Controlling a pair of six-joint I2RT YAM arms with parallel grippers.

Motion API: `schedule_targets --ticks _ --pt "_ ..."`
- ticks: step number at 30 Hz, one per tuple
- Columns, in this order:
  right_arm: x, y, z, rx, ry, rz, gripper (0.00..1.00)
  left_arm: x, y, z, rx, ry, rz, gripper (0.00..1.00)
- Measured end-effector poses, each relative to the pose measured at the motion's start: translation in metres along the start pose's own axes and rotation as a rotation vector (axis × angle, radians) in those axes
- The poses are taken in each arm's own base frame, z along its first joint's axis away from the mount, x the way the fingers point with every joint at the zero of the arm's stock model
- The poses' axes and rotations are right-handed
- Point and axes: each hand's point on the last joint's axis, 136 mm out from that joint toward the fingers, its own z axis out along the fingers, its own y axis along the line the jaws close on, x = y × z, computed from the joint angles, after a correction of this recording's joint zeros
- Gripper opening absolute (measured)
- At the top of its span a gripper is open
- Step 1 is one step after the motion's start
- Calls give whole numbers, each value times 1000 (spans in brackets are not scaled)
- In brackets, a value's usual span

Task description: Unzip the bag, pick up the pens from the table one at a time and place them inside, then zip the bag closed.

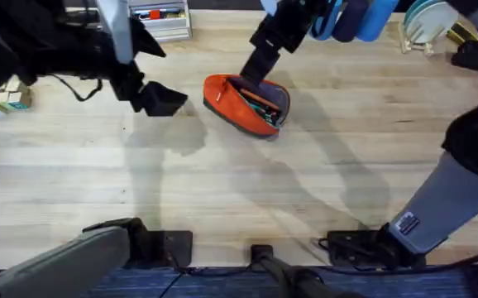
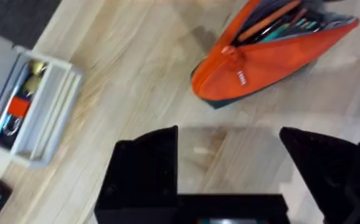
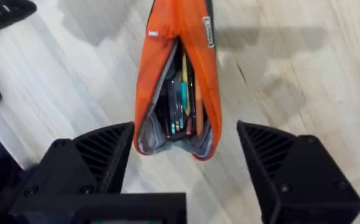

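Observation:
The orange bag [image 1: 241, 103] lies mid-table on the table [image 1: 305, 182], unzipped, its mouth gaping. Several pens [image 3: 183, 107] lie inside it, among them orange and teal barrels [image 2: 273, 26]. My right gripper [image 3: 186, 155] hovers open just over the bag's open end [image 3: 174, 56], one finger on either side and nothing held; from overhead it [image 1: 250, 79] sits at the pouch's far end. My left gripper [image 1: 161, 99] is a short way to the left of the bag, apart from it. Its black fingers [image 2: 146, 168] are spread open over bare wood, the bag [image 2: 261, 65] beyond them.
A grey compartment tray [image 1: 161, 20] [image 2: 37, 106] with small items stands at the back edge, also seen close by the left gripper. Blue cylinders [image 1: 361, 20] and a dish rack [image 1: 425, 26] sit at the back right. Small blocks [image 1: 7, 99] lie far left.

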Motion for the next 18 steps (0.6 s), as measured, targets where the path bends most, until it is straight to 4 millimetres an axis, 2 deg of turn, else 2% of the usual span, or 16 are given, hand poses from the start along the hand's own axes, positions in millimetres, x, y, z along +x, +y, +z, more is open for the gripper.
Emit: schedule_targets --ticks 7,9,14,18 --pt "-1 0 -4 2 -3 133 997 12 18 -19 -54 -51 -16 993" --pt "3 -5 -5 4 1 173 997 12 24 -26 -55 -122 4 993" --pt "8 -15 -9 40 8 194 997 19 28 -15 0 -186 -16 993" --pt "8 -14 -19 73 0 189 997 30 29 1 57 -204 -54 993"
